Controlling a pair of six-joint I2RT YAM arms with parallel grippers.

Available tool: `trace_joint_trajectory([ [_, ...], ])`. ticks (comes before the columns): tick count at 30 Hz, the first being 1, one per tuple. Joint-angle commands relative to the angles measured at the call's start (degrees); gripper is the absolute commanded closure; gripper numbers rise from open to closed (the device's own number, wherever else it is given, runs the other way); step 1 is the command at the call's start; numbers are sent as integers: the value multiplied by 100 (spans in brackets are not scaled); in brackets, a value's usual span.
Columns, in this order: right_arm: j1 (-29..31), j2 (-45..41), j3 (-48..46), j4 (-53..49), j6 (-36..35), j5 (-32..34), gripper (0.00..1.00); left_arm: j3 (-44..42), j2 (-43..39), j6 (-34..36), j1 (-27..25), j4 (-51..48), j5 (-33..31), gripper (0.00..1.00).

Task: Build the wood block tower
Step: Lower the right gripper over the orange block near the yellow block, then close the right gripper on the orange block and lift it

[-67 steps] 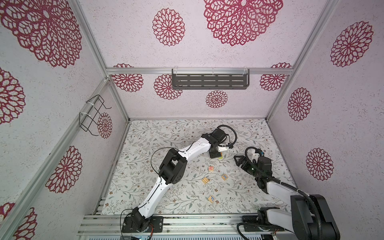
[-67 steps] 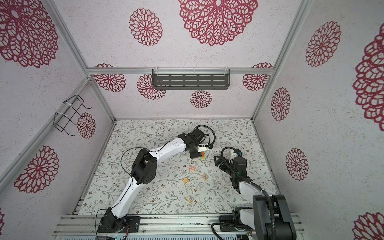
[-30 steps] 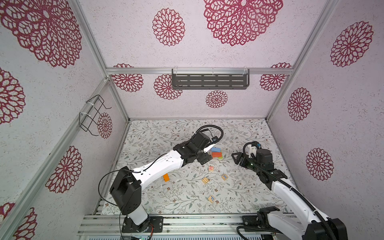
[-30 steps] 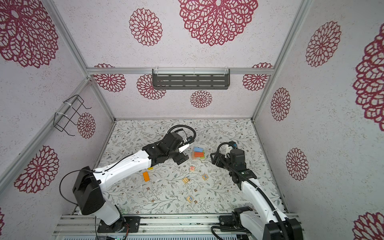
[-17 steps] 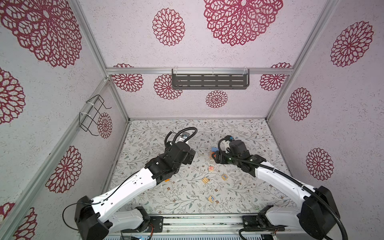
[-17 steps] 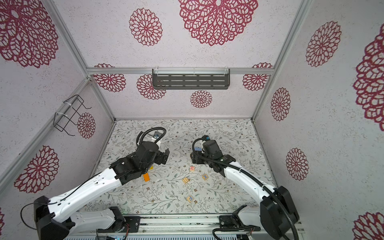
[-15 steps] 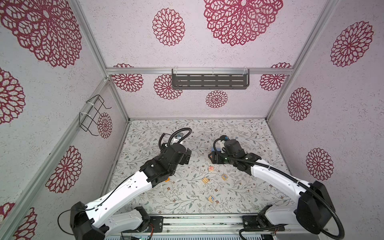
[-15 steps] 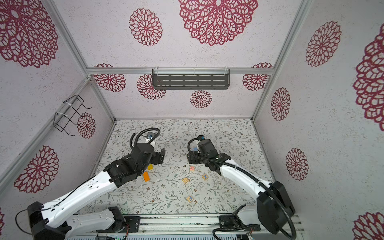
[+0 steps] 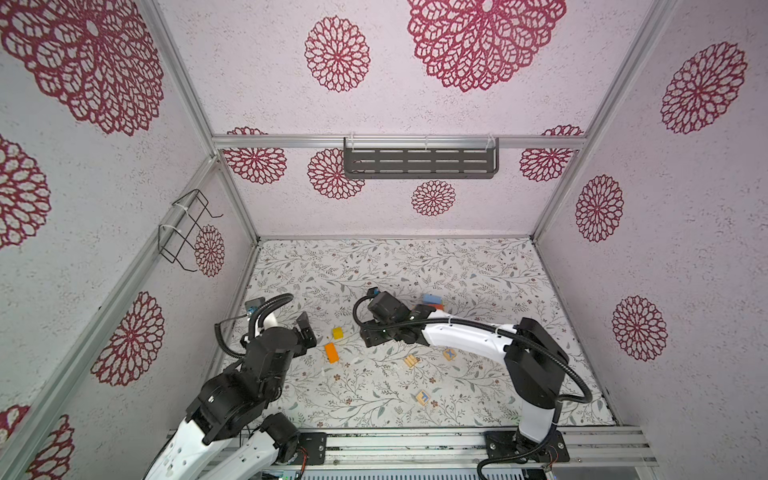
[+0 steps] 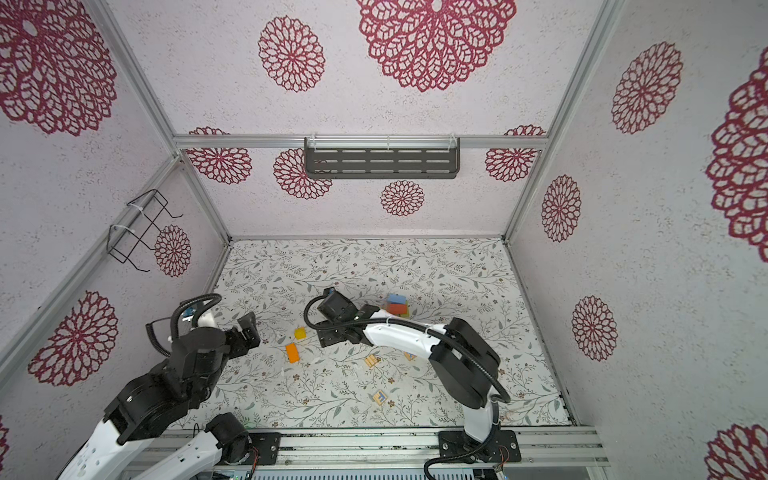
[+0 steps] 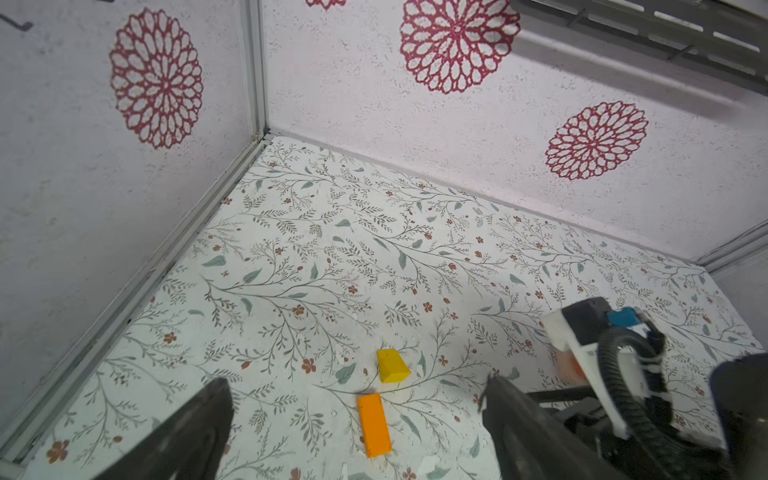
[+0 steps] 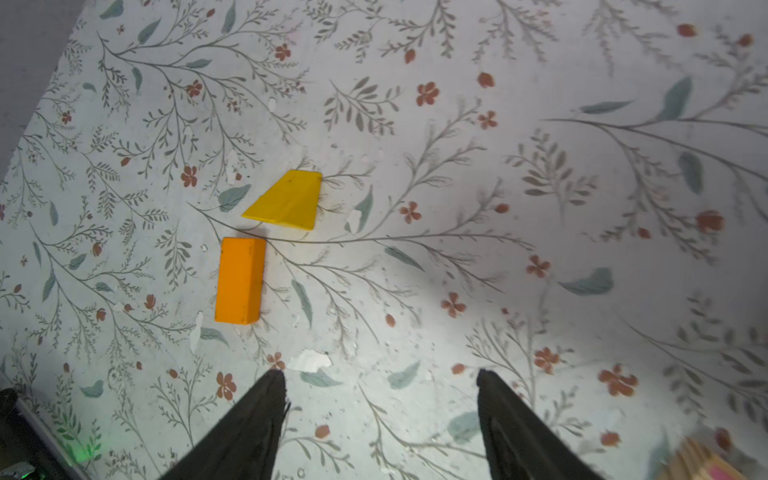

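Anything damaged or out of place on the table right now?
The floral table cover looks chipped: white flakes show near the orange block. The yellow wedge lies loose beside it, away from the tower.

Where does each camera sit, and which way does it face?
Both top views: overhead, side by side, facing down on the table; left arm and right arm show.
Left wrist: on the left arm, facing the far left corner; open left gripper, plus the right arm.
Right wrist: on the right arm, facing down at the table; open right gripper.
Shared: all views show the orange block and yellow block.
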Motion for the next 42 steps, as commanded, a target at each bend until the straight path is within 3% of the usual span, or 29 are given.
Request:
trace_joint_trajectory([
  [1, 235, 269, 525, -376, -79, 254, 23, -66, -163, -636, 36, -768, 54, 3],
  [16, 780, 1586, 2098, -1114, -205, 364, 20, 414, -241, -303, 49, -1099, -221, 3],
  [42, 905, 2728, 3332, -1743, -208, 182, 39, 121, -424, -266, 58, -949, -263, 3],
])
